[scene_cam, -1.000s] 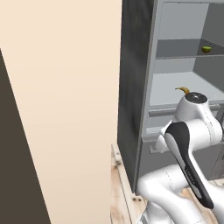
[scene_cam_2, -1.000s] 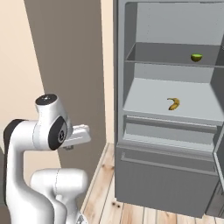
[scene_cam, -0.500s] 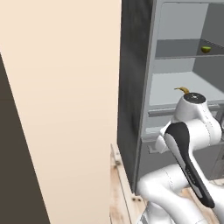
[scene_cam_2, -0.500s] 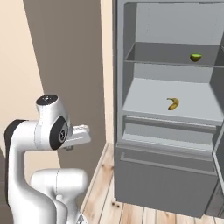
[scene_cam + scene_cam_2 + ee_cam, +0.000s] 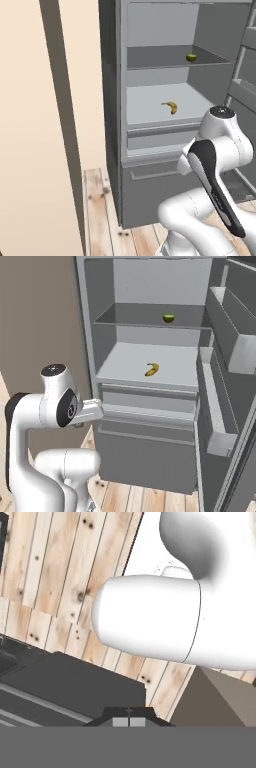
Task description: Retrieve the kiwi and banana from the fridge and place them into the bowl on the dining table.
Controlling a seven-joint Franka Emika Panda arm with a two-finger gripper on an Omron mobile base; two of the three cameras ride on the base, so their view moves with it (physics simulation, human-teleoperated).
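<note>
My claw is pinched shut and empty, tucked low by my body. The fridge (image 5: 150, 421) stands open, so kiwi (image 5: 169, 318) and banana (image 5: 152, 369) on 2 shelves lie reachable.

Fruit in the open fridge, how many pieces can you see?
2. The kiwi sits on the upper shelf, toward its right. The banana lies on the shelf below. More could be hidden inside the closed bottom drawer.
</note>
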